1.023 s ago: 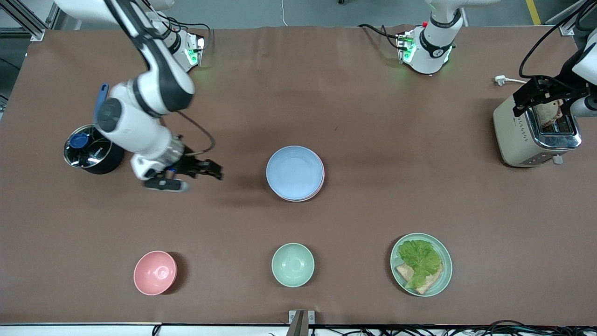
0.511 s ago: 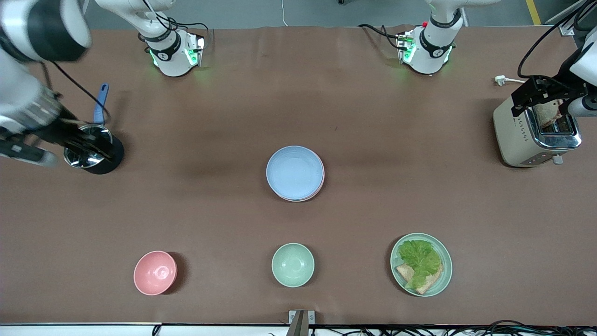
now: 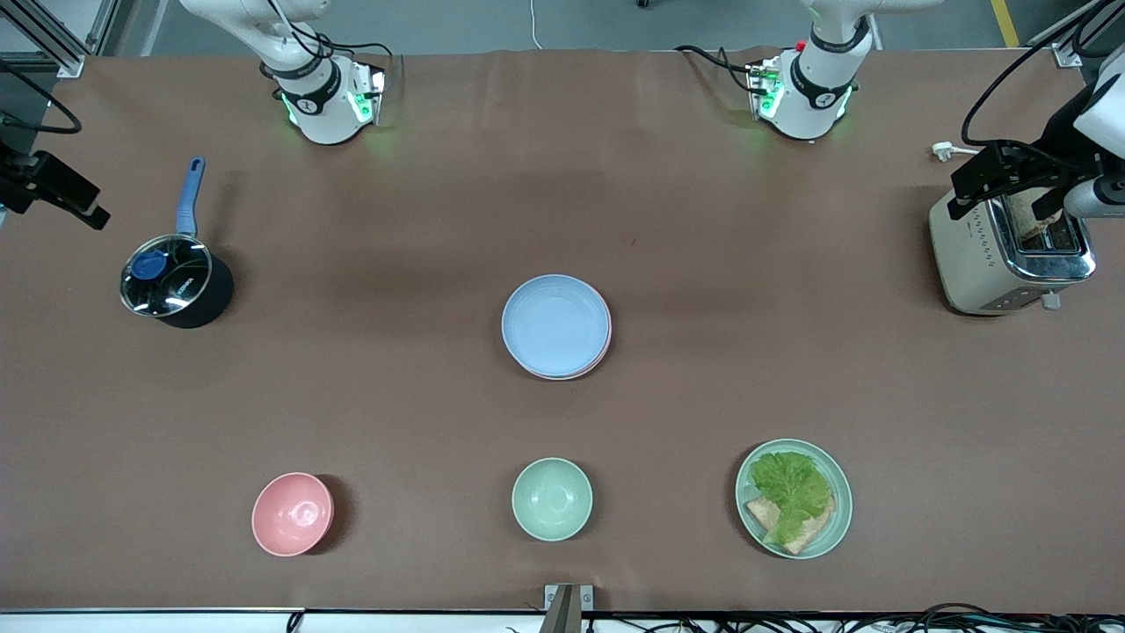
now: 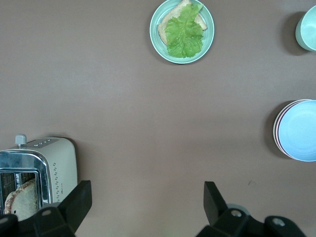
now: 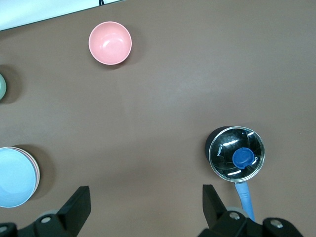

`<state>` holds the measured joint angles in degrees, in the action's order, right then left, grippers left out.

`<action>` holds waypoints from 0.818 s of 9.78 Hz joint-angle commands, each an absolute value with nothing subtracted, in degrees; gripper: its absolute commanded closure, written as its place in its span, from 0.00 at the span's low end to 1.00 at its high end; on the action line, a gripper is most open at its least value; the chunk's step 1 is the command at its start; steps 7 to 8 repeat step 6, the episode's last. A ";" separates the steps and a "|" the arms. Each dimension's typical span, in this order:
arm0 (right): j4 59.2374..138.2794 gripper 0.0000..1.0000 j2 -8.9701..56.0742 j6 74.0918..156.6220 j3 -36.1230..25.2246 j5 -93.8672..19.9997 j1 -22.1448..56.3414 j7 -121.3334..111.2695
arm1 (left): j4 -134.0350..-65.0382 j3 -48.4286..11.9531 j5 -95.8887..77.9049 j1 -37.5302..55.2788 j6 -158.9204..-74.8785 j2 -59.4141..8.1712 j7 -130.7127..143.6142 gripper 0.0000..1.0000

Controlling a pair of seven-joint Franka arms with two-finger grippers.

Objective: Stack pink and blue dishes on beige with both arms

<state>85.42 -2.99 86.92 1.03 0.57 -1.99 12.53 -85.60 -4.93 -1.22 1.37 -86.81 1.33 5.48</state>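
Note:
The light blue plate point(image 3: 555, 323) tops a stack in the middle of the table. The pale pink plate point(image 3: 606, 345) shows only as a thin rim under it. I cannot make out the beige plate; it is hidden beneath them. The same stack appears in the left wrist view, blue plate point(image 4: 299, 130), and in the right wrist view, blue plate point(image 5: 16, 177). My left gripper point(image 3: 1002, 195) hangs open over the toaster, holding nothing point(image 4: 145, 198). My right gripper point(image 3: 54, 189) is open and empty point(image 5: 144, 203), high over the table's edge at the right arm's end.
A black saucepan point(image 3: 176, 287) with a glass lid and blue handle stands at the right arm's end. Nearest the front camera sit a light pink bowl point(image 3: 293, 513), a mint bowl point(image 3: 552, 498) and a mint plate point(image 3: 833, 519) with lettuce and bread. A toaster point(image 3: 984, 259) holds toast.
My right arm swung away from beside the stack, passed over the saucepan and now sits at the table's edge. The left gripper shifted slightly over the toaster. The plates stayed put.

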 commanded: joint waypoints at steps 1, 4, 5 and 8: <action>83.50 0.00 -1.93 85.61 0.80 0.35 -2.99 11.69 | -86.23 -4.48 -1.32 1.58 -87.28 0.70 5.18 0.00; 83.85 0.00 -1.58 85.17 -2.61 0.70 -0.54 11.87 | -86.40 -4.48 -1.32 1.58 -84.38 0.70 5.54 0.00; 83.85 0.00 -1.41 85.17 -4.12 0.27 0.26 11.87 | -86.31 -4.40 -1.23 1.50 -84.11 0.79 5.19 0.00; 83.85 0.00 -1.32 85.25 -4.13 0.26 0.18 11.87 | -86.22 -4.31 -1.23 1.49 -83.24 0.79 5.19 0.00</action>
